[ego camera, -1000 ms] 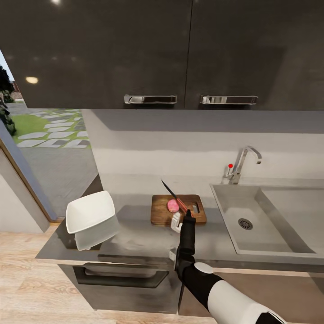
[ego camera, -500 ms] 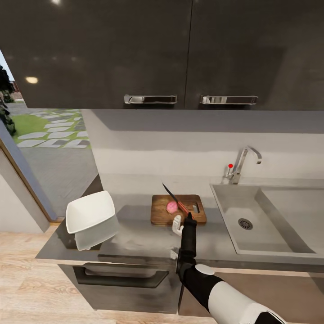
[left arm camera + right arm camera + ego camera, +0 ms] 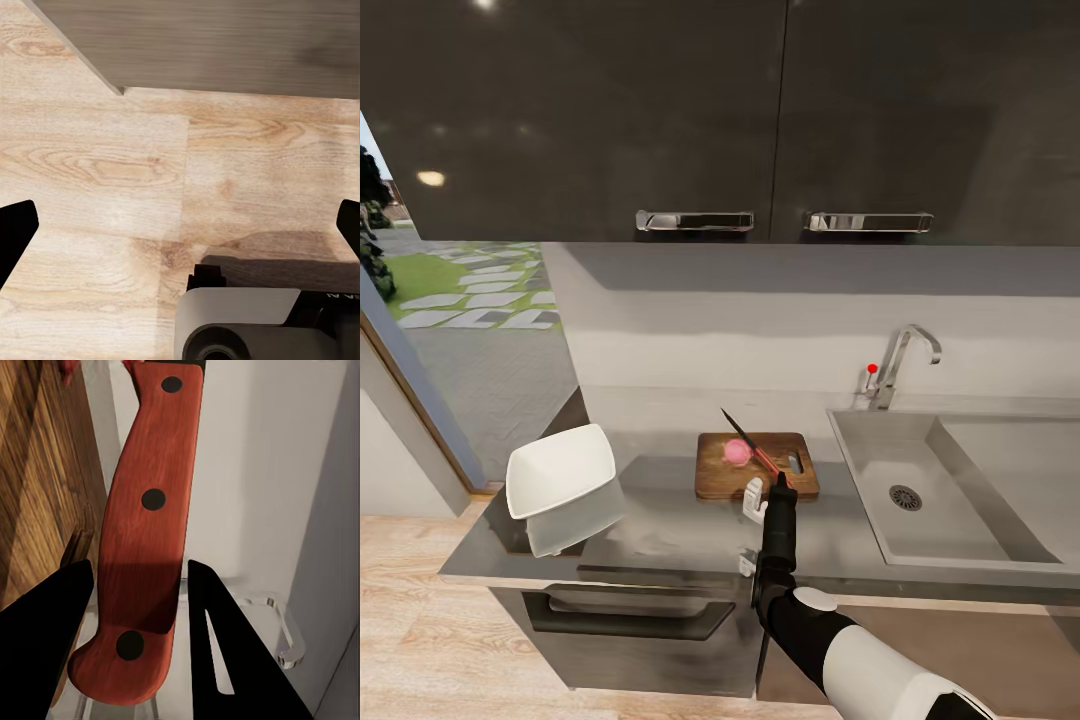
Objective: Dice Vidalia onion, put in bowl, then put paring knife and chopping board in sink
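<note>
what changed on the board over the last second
The Vidalia onion rolled toward the back-left of the chopping board. The right gripper, shut on the paring knife, drew back a little. The bowl and sink stayed put.

The right arm reaches forward and up from the lower edge of the head view, its white upper segment leading into a black forearm and wrist. The right gripper (image 3: 135,592) has its two dark fingers (image 3: 45,615) clamped on the paring knife (image 3: 146,532)'s red handle. The left gripper (image 3: 180,225) appears spread wide, only its dark tips visible, pointing downward.
</note>
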Motion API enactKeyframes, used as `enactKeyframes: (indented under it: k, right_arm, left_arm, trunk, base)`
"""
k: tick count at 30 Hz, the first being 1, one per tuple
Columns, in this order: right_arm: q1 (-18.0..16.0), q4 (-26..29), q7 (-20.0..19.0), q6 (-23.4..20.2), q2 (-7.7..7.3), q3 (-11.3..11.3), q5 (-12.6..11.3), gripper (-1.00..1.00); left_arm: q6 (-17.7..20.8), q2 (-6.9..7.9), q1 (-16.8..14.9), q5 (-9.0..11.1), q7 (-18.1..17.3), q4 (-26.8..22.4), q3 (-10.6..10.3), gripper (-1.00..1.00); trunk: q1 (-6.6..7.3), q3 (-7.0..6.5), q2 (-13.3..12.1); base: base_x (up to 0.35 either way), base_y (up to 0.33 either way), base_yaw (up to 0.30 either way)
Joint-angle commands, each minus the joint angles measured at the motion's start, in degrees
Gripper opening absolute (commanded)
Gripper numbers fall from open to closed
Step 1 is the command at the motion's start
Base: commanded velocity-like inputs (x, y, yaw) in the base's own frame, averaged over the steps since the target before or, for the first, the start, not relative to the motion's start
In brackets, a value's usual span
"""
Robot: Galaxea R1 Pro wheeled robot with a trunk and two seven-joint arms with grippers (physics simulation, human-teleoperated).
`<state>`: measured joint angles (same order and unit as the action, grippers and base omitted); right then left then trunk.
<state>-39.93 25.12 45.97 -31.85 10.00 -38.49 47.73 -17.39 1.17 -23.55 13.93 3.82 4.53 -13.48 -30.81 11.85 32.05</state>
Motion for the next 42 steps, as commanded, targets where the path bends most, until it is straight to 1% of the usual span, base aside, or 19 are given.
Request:
enactKeyframes:
  k: [1,39,40,42]
  right_arm:
    - [-0.1,-0.1,0.1,-0.3,0.0,-0.2,0.1,-1.0]
    - [-0.1,-0.1,0.1,-0.3,0.0,-0.2,0.1,-1.0]
    - [-0.1,-2.1,-0.9,-0.3,0.0,-0.2,0.1,-1.0]
    - [-0.1,-2.2,-1.6,-0.3,0.0,-0.2,0.1,-1.0]
  left_arm:
    - [-0.4,-0.03,-0.1,0.4,0.0,0.2,-0.5,1.0]
    - [-0.4,-0.03,-0.1,0.4,0.0,0.2,-0.5,1.0]
    - [-0.4,-0.03,-0.1,0.4,0.0,0.2,-0.5,1.0]
    - [-0.4,-0.03,-0.1,0.4,0.0,0.2,-0.5,1.0]
  trunk:
    - [-0.02,0.1,0.1]
    - [-0.02,0.1,0.1]
    - [-0.02,0.1,0.1]
    - [-0.02,0.1,0.1]
  base:
    - [0.0,0.0,0.0]
    - [0.0,0.0,0.0]
    - [0.0,0.0,0.0]
    - [0.0,0.0,0.0]
